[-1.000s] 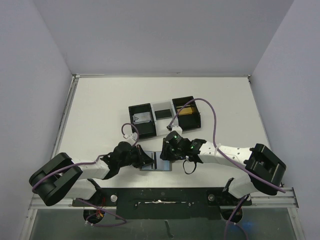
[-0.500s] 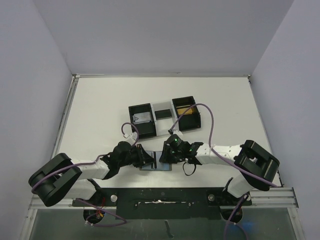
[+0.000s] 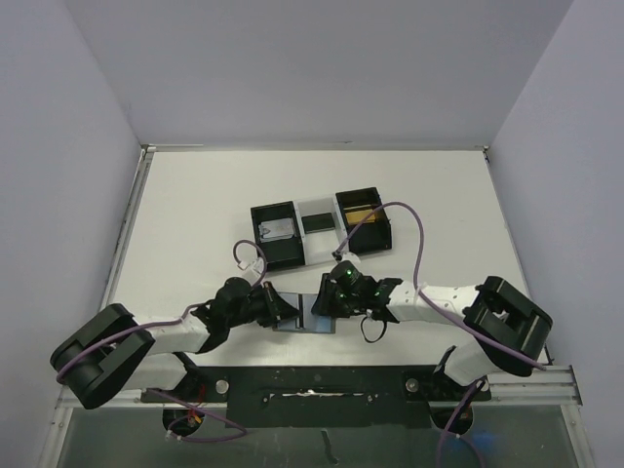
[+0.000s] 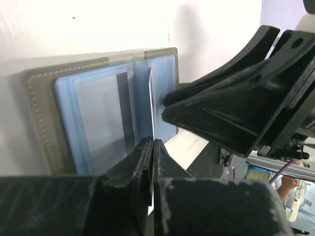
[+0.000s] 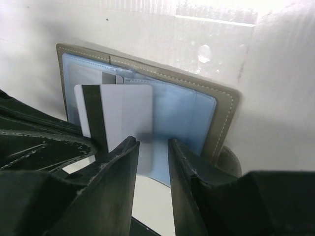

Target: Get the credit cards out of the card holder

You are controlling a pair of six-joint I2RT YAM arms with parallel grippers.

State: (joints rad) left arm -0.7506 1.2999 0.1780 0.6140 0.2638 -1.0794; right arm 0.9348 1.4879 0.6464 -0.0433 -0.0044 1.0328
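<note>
Under right gripper [image 5: 151, 143], open card holder [image 5: 189, 115], card [image 5: 123, 105] edge hidden, maybe touched.

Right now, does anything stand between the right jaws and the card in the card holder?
Nothing visible does. The striped card lies ahead of the right gripper, jaws part open, over the card holder. The shut left gripper holds it.

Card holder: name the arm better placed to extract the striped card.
Left. The right gripper, jaws parted, sits at the exposed corner of the striped card over the open card holder; the left gripper is shut on that card.
</note>
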